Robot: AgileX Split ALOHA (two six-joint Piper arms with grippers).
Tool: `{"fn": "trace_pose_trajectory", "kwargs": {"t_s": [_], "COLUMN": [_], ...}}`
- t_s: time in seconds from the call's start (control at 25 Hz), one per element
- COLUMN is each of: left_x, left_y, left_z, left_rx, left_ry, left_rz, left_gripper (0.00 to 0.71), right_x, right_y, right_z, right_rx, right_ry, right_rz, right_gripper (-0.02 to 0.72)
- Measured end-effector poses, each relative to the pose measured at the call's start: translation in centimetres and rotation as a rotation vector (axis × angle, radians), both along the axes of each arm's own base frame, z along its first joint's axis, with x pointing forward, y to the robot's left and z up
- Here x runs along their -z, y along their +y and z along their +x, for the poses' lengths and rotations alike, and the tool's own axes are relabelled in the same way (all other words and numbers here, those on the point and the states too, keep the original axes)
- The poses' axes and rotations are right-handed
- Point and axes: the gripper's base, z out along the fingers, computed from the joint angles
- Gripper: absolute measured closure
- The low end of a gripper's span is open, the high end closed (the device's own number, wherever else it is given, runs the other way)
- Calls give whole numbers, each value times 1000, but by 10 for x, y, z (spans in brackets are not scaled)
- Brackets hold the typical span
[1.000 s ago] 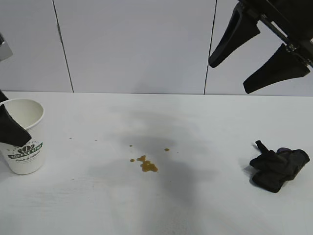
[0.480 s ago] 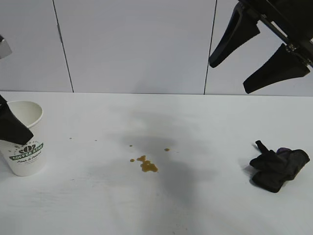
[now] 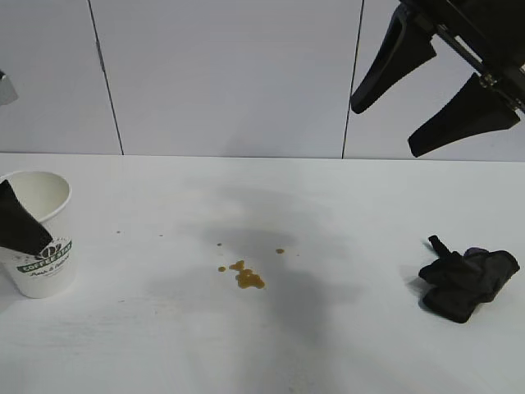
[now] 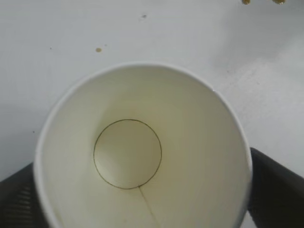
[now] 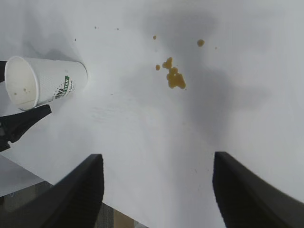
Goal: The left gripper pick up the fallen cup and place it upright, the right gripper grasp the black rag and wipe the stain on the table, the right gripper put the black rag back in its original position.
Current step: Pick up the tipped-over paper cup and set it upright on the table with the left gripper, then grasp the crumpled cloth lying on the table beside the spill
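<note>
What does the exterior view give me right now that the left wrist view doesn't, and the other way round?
Only the exterior view shows the black rag lying at the table's right, the right gripper raised high above it with fingers apart, and the cup's green logo. Only the left wrist view looks straight down into the cup, showing it empty. Both show the cup upright on the table, a finger of the open left gripper at its side, and brown drops of the stain; the wrist view catches only the stain's edge.
</note>
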Motion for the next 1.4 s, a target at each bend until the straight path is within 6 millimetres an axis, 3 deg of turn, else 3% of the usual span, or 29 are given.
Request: {"fn": "trace_pose_trajectory", "kwargs": {"t_s": [0.32,0.64,0.92,1.08,1.24,1.4], "left_x": [2,5,11,10,-25,-96], "left_y": [4,9,13,25,36,39], "left_z": [2,-2,-19,-31,-23,-19], "left_rx": [-21,-72,-150,-302,-529,-689], "left_ry": [-35,37,266,437,428,211], "left_rz": [47,86,119,221,282,193], "left_gripper": [17,17,17,16,16,16], "right_x": [0,0,0,0,0,0], "right_y": [0,0,0,0,0,0], "right_z": [0,0,0,0,0,0], "right_rx": [0,0,0,0,0,-2], "right_ry": [0,0,0,0,0,-2], "right_rz": [0,0,1,1,1,0], "right_gripper": [252,252,252,252,252,252]}}
